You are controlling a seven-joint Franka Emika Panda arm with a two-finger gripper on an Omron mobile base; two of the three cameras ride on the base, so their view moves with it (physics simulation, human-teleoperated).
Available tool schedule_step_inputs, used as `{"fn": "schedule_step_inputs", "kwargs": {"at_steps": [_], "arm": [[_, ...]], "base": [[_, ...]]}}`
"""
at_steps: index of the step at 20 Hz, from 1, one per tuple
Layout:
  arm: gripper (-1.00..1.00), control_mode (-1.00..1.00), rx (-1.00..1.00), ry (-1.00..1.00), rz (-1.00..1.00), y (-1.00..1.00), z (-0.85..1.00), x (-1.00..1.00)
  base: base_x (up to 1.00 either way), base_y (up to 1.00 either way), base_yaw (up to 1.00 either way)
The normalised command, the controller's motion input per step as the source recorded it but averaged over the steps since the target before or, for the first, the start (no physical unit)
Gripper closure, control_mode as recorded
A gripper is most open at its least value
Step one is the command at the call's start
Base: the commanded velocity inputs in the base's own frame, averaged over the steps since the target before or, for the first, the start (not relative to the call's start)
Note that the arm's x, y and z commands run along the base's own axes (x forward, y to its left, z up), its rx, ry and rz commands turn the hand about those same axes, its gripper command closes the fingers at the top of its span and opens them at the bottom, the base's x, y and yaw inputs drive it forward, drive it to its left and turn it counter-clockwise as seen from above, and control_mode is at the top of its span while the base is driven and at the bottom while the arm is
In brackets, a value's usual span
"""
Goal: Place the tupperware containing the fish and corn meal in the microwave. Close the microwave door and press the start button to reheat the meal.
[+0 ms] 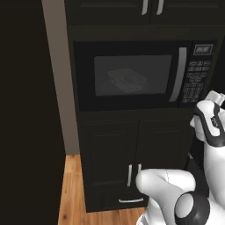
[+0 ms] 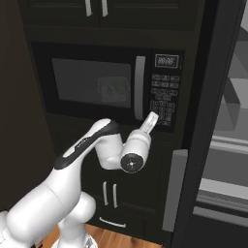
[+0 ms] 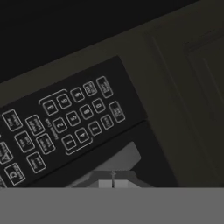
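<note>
One tupperware sits inside one microwave, door closed.

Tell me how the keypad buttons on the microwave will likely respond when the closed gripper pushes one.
The keypad looks flat and flush, so probably stiff, with little travel. Its buttons sit small and close together, so the shut gripper could easily hit a neighbouring one. The built-in microwave likely won't shift.

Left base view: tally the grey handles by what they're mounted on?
Microwave door bar handle: 1
Upper cabinet handles: 2
Lower cabinet door handles: 2
Bottom drawer handle: 1
Total: 6
</note>
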Motion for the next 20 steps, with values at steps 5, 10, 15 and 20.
{"fn": "schedule_step_inputs", "kwargs": {"at_steps": [5, 10, 15, 20], "arm": [[1.00, -1.00, 0.00, 0.02, 0.00, 0.00, 0.00, 0.13], [1.00, -1.00, 0.00, 0.01, 0.00, -0.09, 0.00, 0.12], [1.00, -1.00, 0.00, 0.00, 0.00, -0.13, 0.00, 0.08], [1.00, -1.00, 0.00, 0.00, 0.00, -0.11, 0.00, 0.11]], "base": [[0.00, 0.00, 0.00], [0.00, 0.00, 0.00], [0.00, 0.00, 0.00], [0.00, 0.00, 0.00]]}}
